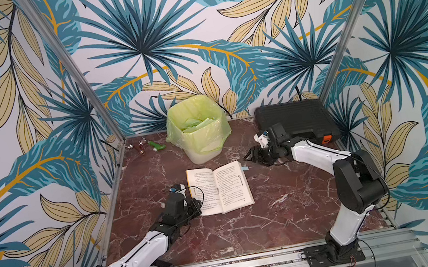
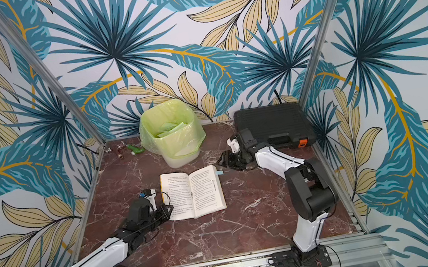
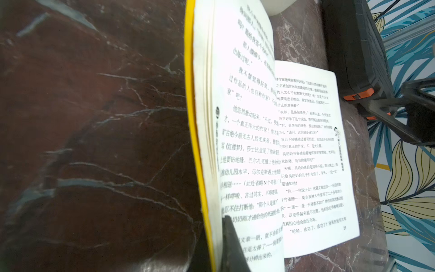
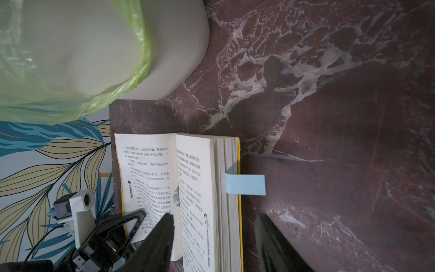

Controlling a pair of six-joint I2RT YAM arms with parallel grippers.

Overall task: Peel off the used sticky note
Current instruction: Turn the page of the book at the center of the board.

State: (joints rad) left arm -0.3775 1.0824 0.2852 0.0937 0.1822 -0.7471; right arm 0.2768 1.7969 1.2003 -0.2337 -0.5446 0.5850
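Left gripper [image 1: 197, 206], fingers together, pins the open yellow-covered paperback [image 1: 220, 187]; its pale-blue paper sticky note [image 4: 245, 184] sits unpeeled, right gripper [image 1: 251, 155] spread nearby.

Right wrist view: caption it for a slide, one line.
Open right hand faces the blue sticky note jutting from the open book's fore edge on the marble table.

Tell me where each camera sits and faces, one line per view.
Top views: above the front rail, looking down and back at the book, bin and black case; both arms show.
Left wrist: low on the left arm, looking across the open pages toward the case; both fingers of the left hand show.
Right wrist: on the right arm, looking down at the sticky note jutting from the book; the right hand shows, fingers apart.
Shared: all views show the book.
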